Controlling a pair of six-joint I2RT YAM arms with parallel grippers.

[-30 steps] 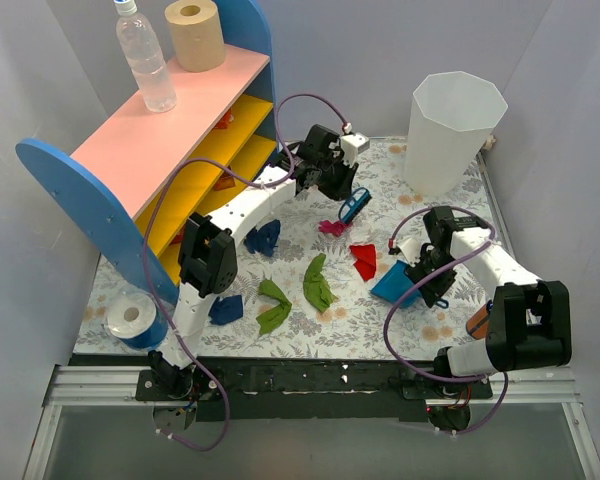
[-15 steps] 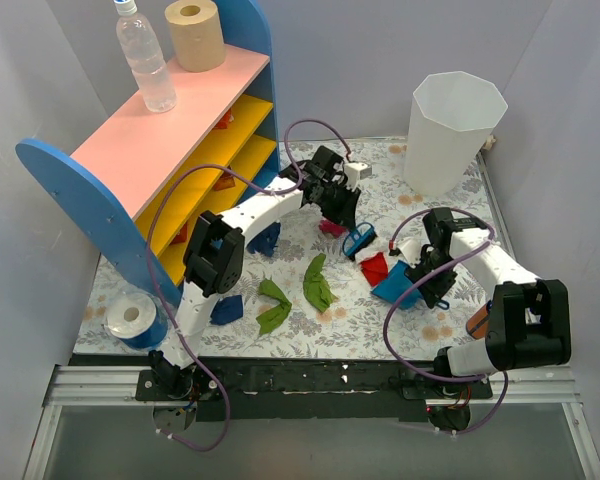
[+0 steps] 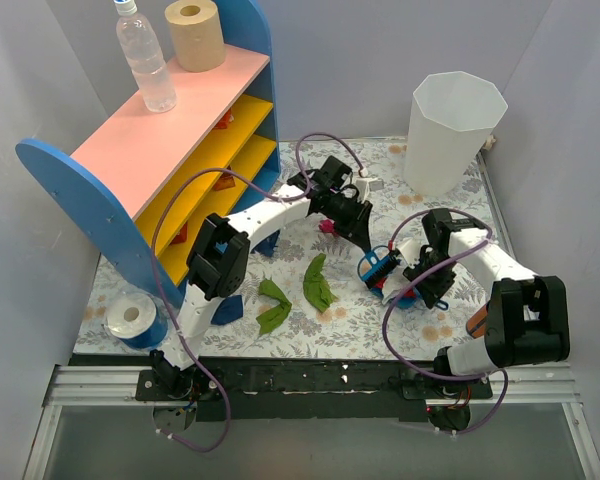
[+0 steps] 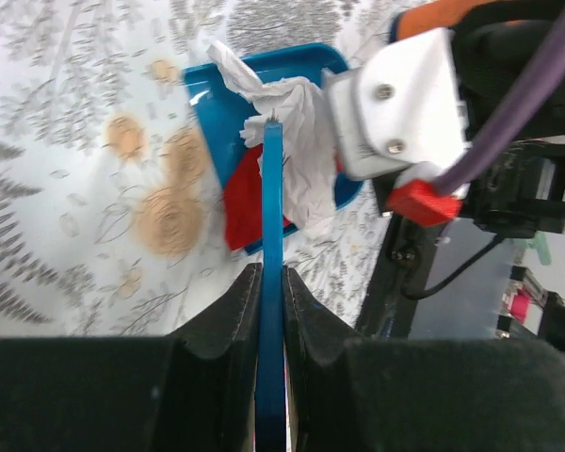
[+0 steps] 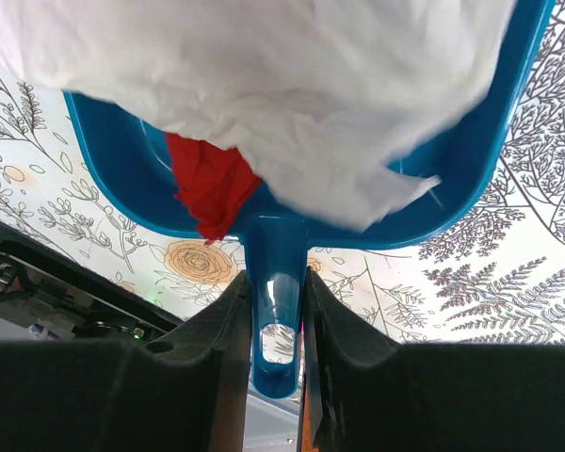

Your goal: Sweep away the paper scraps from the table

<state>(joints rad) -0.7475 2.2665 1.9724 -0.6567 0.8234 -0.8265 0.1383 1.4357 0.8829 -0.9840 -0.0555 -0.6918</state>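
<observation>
shelf (image 3: 170, 110): bottle (image 3: 145, 60), paper roll (image 3: 195, 33) atop | white bin (image 3: 452, 130) upright | tape roll (image 3: 132, 318), probably

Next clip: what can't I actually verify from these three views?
Right wrist view: the blurred white scrap hides the front lip of the dustpan and most of the red scrap.
Left wrist view: the brush shows edge-on; its bristles are hidden.
Top view: the pan's contents are partly covered by brush and right gripper; a navy scrap sits partly under the left arm.
</observation>
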